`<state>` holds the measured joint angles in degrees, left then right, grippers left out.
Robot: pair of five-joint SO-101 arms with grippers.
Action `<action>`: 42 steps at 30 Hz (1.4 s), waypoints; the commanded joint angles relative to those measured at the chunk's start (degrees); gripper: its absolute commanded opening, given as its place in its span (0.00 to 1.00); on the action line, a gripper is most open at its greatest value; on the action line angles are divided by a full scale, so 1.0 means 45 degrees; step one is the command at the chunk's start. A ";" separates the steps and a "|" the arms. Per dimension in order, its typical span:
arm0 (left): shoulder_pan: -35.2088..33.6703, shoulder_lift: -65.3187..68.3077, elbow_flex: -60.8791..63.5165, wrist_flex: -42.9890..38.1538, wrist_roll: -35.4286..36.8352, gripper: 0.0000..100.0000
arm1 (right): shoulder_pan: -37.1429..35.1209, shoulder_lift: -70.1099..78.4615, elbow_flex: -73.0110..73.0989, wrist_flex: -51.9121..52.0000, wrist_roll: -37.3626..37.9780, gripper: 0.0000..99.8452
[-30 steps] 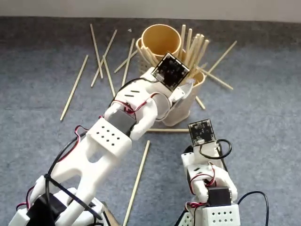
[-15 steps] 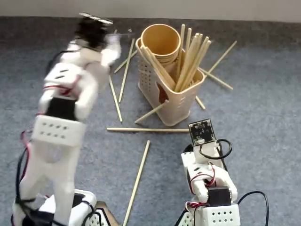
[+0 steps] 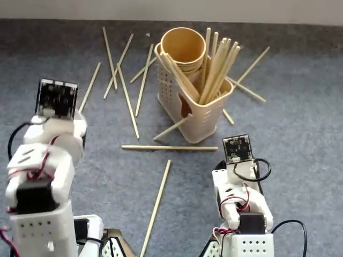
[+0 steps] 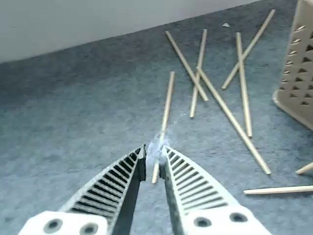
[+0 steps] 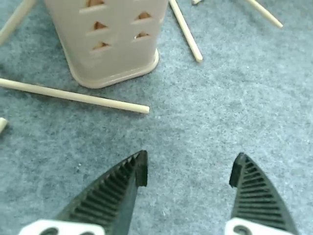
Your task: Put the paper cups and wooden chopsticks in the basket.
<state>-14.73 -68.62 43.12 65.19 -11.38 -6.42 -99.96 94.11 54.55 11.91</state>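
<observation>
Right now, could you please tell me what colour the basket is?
The basket is a pale cream-beige with small cut-out holes; the high view shows it best.

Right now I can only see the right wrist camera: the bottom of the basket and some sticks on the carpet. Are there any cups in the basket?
Observer: Yes. A paper cup stands in the basket, and it seems to sit inside other cups.
Operator: Are there sticks in there too?
Observer: Yes. A bunch of chopsticks leans up out of it, right beside the cup.
Operator: Where's the other arm?
Observer: The left gripper hangs over a loose chopstick that lies on the carpet, off to the side of the basket. It holds nothing.
</observation>
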 commanded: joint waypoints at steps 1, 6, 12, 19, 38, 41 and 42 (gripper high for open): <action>-0.1221 -0.1709 0.1651 -0.0039 -0.0860 0.07 | -0.0264 -0.0147 0.0361 -0.0264 0.0098 0.28; -0.0908 -0.3468 0.6769 -0.1797 -0.0977 0.07 | -0.0283 -0.0147 0.0381 -0.0264 0.0098 0.28; 0.0283 -0.4425 0.9739 -0.4220 -0.0977 0.07 | -0.0283 -0.0147 0.0733 -0.0283 0.0117 0.28; 0.0361 -0.4581 1.1067 -0.4298 -0.0977 0.07 | -0.0283 -0.0147 0.0713 -0.0283 0.0117 0.28; 0.0264 -0.4601 1.2083 -0.6037 -0.0977 0.07 | 0.0127 -0.0127 -0.0694 0.1201 -0.0762 0.28; 0.0264 -0.4601 1.2083 -0.6095 -0.0977 0.07 | -0.0068 -0.0127 -0.0576 0.1201 -0.0762 0.28; 0.0283 -0.4601 1.2083 -0.6056 -0.0977 0.07 | -0.0068 -0.0127 -0.0576 0.1201 -0.0762 0.28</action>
<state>-13.93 -88.92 96.31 38.81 -15.43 -5.98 -99.96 91.91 60.26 9.01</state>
